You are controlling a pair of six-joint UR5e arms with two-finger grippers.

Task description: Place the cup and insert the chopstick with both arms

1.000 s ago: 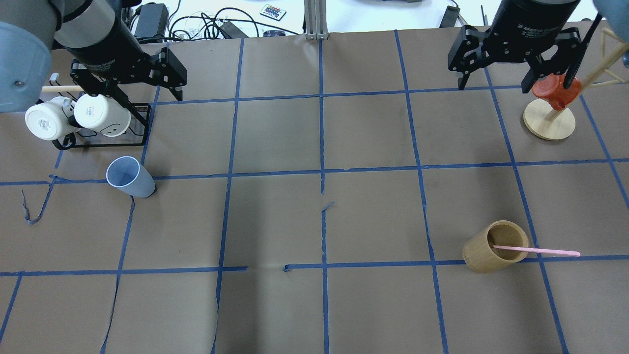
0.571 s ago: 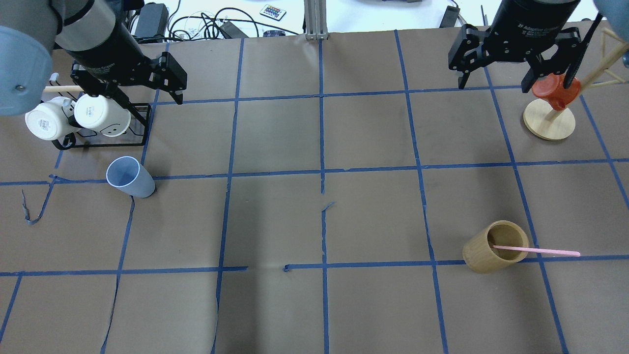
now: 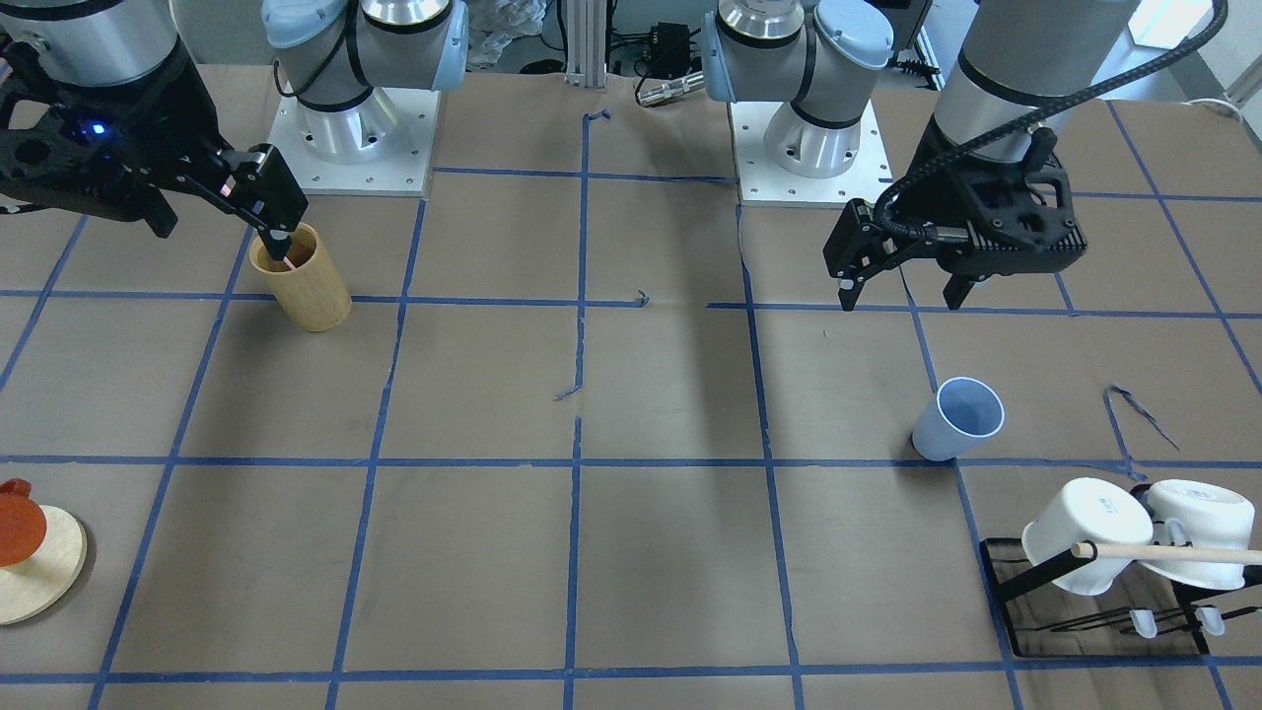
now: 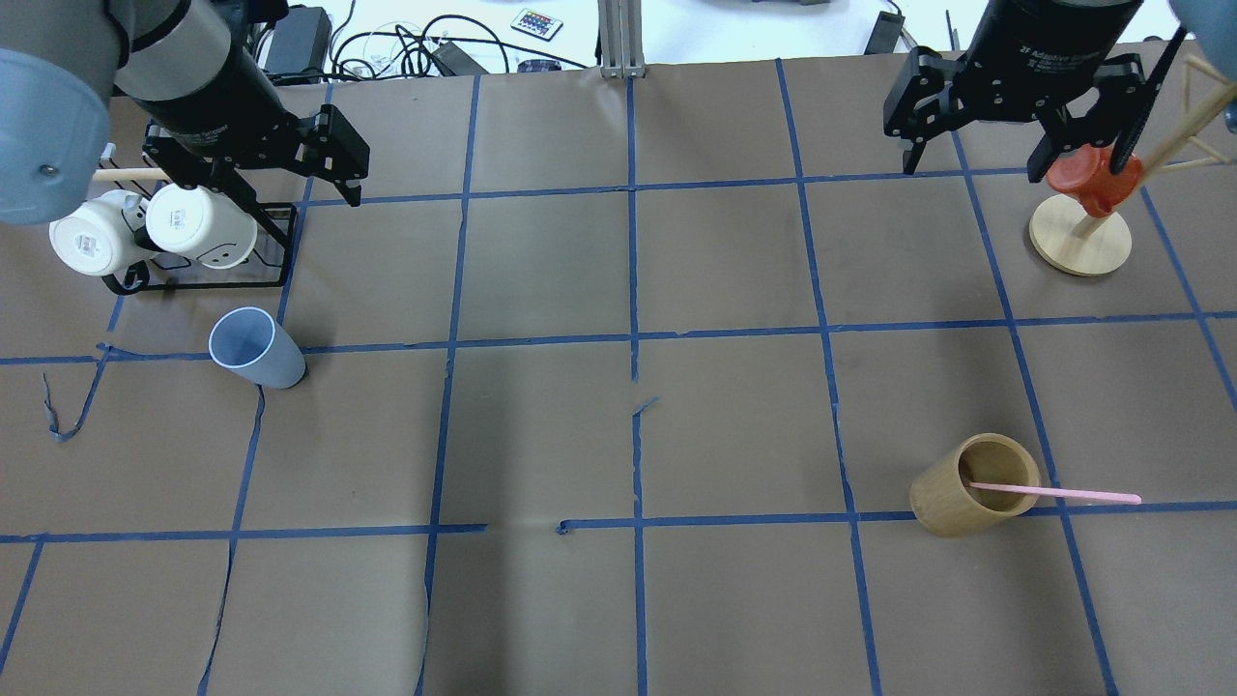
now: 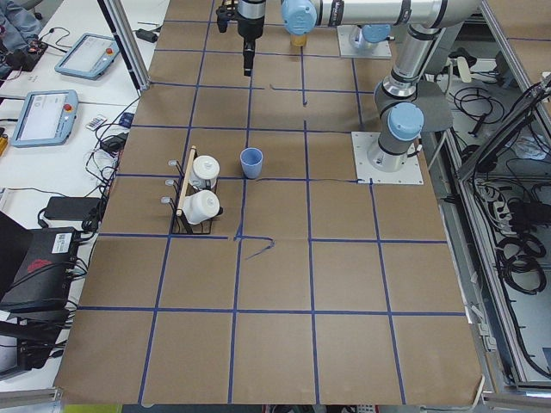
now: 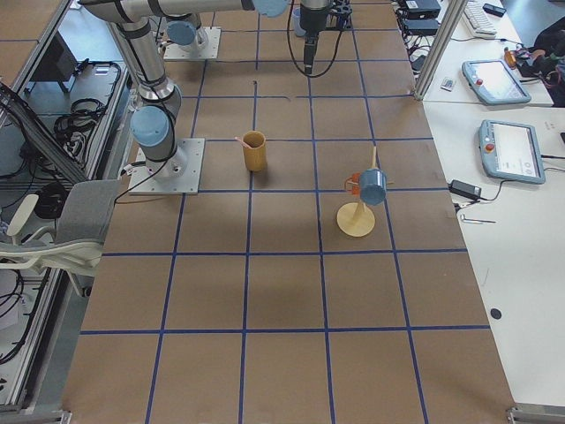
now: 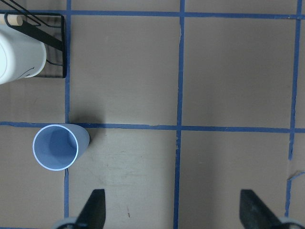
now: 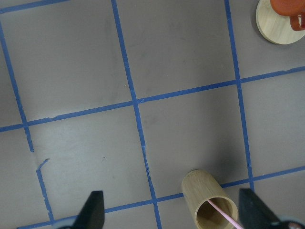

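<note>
The light-blue cup (image 4: 253,348) stands upright on the table's left side, also in the front view (image 3: 956,419) and the left wrist view (image 7: 57,147). My left gripper (image 4: 290,205) hovers open and empty above the bare table to the right of the cup; its fingers (image 7: 93,210) are wide apart. One pale-pink chopstick (image 4: 1058,493) leans in the tan bamboo cylinder (image 4: 971,498) at the near right and sticks out to the right; it also shows in the right wrist view (image 8: 221,214). My right gripper (image 4: 974,174) is open and empty, high at the far right.
A black wire rack (image 4: 275,275) holding two white mugs (image 4: 193,222) and a wooden dowel stands just beyond the cup. A wooden mug tree (image 4: 1079,237) with a red mug (image 4: 1087,184) stands at the far right, close to my right gripper.
My left gripper has come down slightly. The right gripper, the cup and the chopstick have not visibly moved.
</note>
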